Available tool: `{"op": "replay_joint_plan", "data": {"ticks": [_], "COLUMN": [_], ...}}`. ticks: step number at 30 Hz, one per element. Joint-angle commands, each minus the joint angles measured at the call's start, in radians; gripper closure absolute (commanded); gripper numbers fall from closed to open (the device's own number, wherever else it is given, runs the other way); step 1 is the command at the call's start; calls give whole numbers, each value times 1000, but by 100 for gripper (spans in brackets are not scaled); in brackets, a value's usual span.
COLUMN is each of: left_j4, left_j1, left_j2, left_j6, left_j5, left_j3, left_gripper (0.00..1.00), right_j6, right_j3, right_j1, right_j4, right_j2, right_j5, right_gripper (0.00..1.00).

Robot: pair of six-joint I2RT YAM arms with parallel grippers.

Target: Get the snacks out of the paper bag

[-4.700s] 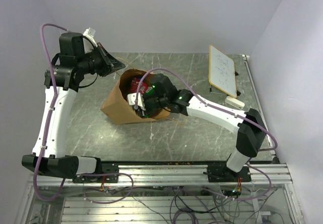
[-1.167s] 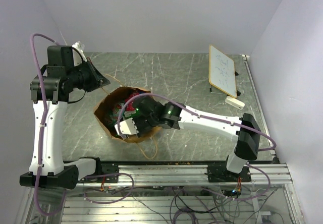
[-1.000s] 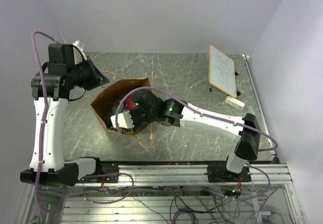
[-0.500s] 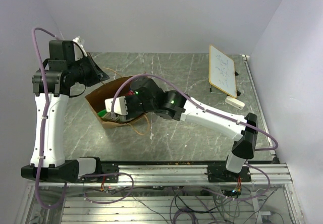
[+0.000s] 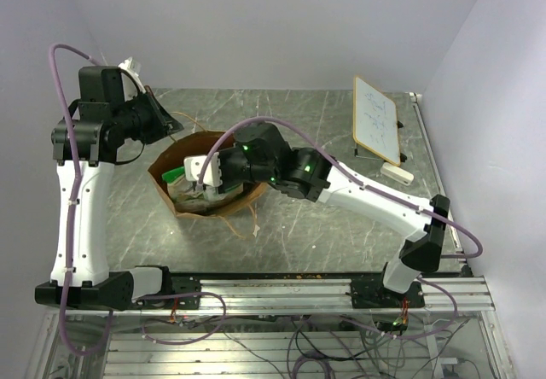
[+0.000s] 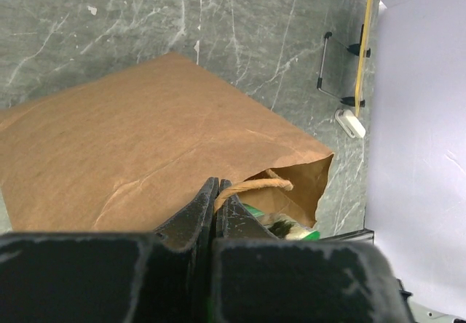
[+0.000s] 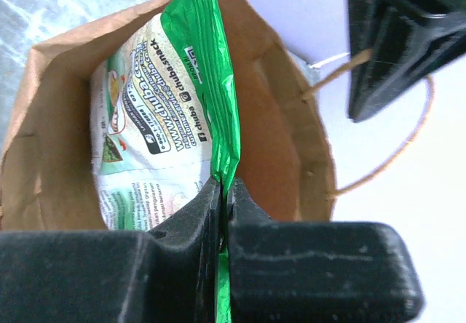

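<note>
The brown paper bag (image 5: 209, 204) stands left of the table's middle with its mouth facing up. My left gripper (image 5: 168, 125) is shut on one of the bag's looped paper handles (image 6: 251, 185) at the far rim. My right gripper (image 5: 205, 177) is inside the bag's mouth. It is shut on the green sealed edge of a green and white snack packet (image 7: 153, 134), which is still between the bag's walls (image 7: 273, 141). A green corner of the packet (image 5: 176, 175) shows at the bag's mouth. Other snacks are hidden inside.
A white framed board (image 5: 377, 119) stands on a wire stand at the back right, with a small white block (image 5: 397, 174) beside it. A second loose handle (image 5: 249, 221) hangs in front of the bag. Walls close in the left, back and right.
The bag slid to the left and tipped more upright while my left gripper kept hold of its handle. My right gripper closed and rose and now holds the green packet, slightly raised.
</note>
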Motion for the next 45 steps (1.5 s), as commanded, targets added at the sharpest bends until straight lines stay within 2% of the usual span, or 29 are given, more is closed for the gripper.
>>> {"op": "replay_joint_plan", "data": {"ticks": [1,4,8,14,18,26,31,36,41,45], "left_j4": [23,12,43,45,66,41,31,27,28,20], "left_j1": [5,7,6,6,7,6,6,6,6,5], "left_j2": [-8,18,9,39,63,69,73,91,79,69], "left_j6": [12,6,-16,-10,-20,-6,-1,-4,-6,-2], "left_j5": [-19,-30,-11,-23,-4,-26,-37,-41,-34,-38], "left_j3": [28,54,17,18,30,27,37,64,55,64], "left_gripper": [93,93,93,93,93,93,93,93,93,93], "right_j6": [-51,-89,-95,-81,-95,-188,-179,-102,61,85], "right_j3": [14,41,83,83,186,145,64,59,100,23], "right_j1": [-24,-50,-54,-83,-107,-121,-134,-251,-487,-620], "right_j4": [155,155,159,277,246,307,386,377,262,329], "right_j2": [-101,-119,-138,-206,-205,-278,-345,-342,-252,-171], "right_j5": [56,1,19,29,59,372,465,454,302,150], "right_gripper": [100,100,100,100,100,100,100,100,100,100]}}
